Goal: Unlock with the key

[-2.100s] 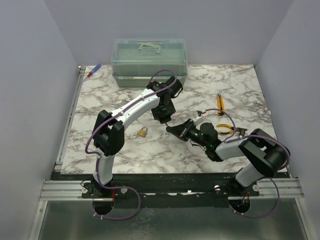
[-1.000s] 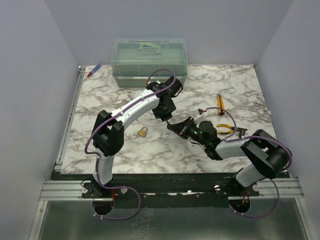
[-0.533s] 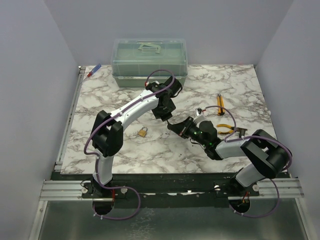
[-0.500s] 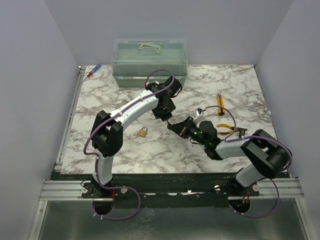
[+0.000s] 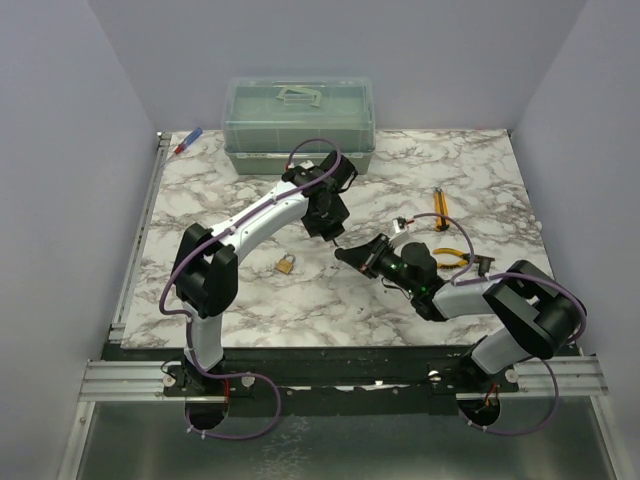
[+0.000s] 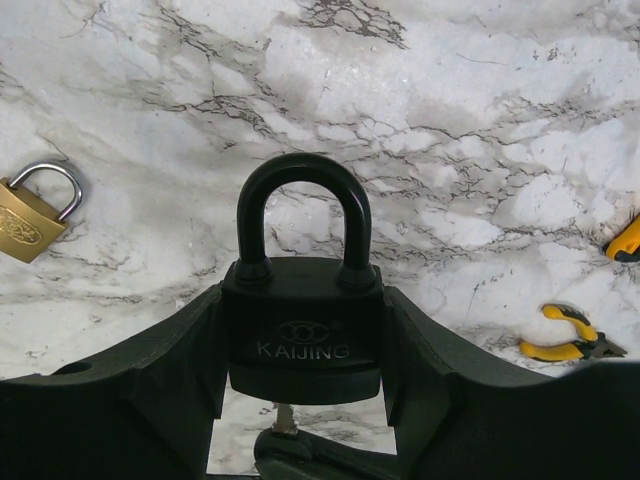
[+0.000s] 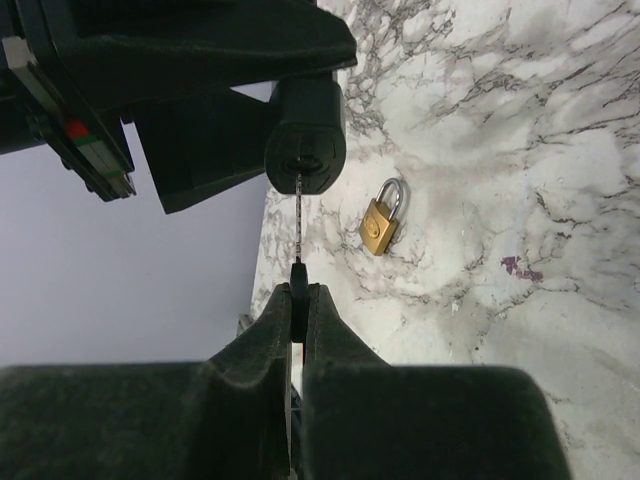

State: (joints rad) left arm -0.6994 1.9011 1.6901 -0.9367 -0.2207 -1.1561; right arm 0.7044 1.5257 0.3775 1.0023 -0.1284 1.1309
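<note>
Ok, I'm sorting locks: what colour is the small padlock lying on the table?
Small padlock: brass-gold body, silver shackle; clearest in left wrist view.

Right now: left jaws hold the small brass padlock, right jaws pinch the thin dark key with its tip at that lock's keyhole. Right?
No. The left wrist view shows the left jaws holding the matte black padlock; the small brass padlock lies on the marble table, apart. Right jaws do pinch the thin dark key, tip at the black lock's keyhole.
</note>
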